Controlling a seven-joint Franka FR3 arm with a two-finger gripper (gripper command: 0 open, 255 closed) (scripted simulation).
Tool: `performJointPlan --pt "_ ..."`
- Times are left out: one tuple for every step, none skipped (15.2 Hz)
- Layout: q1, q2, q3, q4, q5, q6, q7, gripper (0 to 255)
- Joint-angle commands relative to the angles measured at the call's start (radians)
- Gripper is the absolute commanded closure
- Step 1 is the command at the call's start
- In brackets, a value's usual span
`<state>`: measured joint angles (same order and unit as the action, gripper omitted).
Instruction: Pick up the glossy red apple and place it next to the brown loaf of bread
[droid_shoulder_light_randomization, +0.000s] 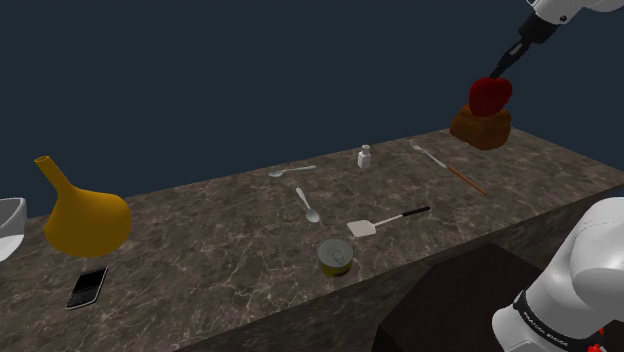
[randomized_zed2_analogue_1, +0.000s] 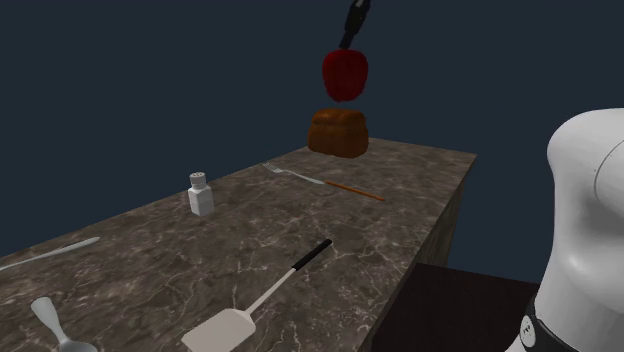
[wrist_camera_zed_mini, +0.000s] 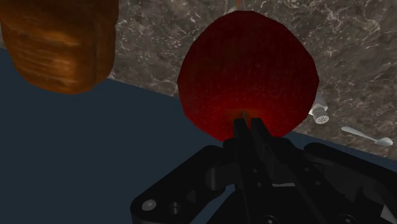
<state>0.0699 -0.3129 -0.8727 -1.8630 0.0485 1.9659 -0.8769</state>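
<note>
The glossy red apple (droid_shoulder_light_randomization: 490, 95) (randomized_zed2_analogue_1: 345, 73) hangs in the air just above the brown loaf of bread (droid_shoulder_light_randomization: 481, 126) (randomized_zed2_analogue_1: 337, 132), which sits at the far end of the dark marble counter (droid_shoulder_light_randomization: 230, 260). My black gripper (droid_shoulder_light_randomization: 503, 68) (randomized_zed2_analogue_1: 347, 42) comes down from above and is shut on the top of the apple. In the wrist view the two fingers of the gripper (wrist_camera_zed_mini: 249, 124) stand almost together, pinching the apple (wrist_camera_zed_mini: 248, 76) at its stem, with the loaf (wrist_camera_zed_mini: 60, 41) off to one side beyond it.
Along the counter lie a long utensil with an orange handle (droid_shoulder_light_randomization: 450, 168) near the loaf, a salt shaker (droid_shoulder_light_randomization: 364, 157), two spoons (droid_shoulder_light_randomization: 308, 205), a spatula (droid_shoulder_light_randomization: 385, 221), a tin can (droid_shoulder_light_randomization: 335, 257), a yellow long-necked vessel (droid_shoulder_light_randomization: 85, 215) and a phone (droid_shoulder_light_randomization: 87, 287).
</note>
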Motion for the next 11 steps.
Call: performJointPlan --pt "0.028 0.076 -0.092 0.069 0.067 -0.021 -0.085 255" --pt "0.044 0.124 -0.145 0.107 0.114 -0.036 -0.130 255" --pt "0.058 0.182 -0.204 0.148 0.173 -0.056 -0.183 255" --pt "0.066 0.254 -0.267 0.192 0.249 -0.083 -0.243 255" --pt "0.052 0.345 -0.324 0.241 0.348 -0.121 -0.314 255" --pt "0.003 0.444 -0.355 0.294 0.455 -0.170 -0.384 255" --pt "-0.015 0.430 -0.324 0.276 0.439 -0.151 -0.380 255" --pt "-0.016 0.422 -0.317 0.259 0.433 -0.135 -0.380 255" --pt "-0.012 0.417 -0.316 0.243 0.429 -0.121 -0.382 255" --pt "-0.008 0.413 -0.315 0.228 0.426 -0.106 -0.384 255" --pt "-0.004 0.410 -0.315 0.212 0.424 -0.092 -0.387 255"
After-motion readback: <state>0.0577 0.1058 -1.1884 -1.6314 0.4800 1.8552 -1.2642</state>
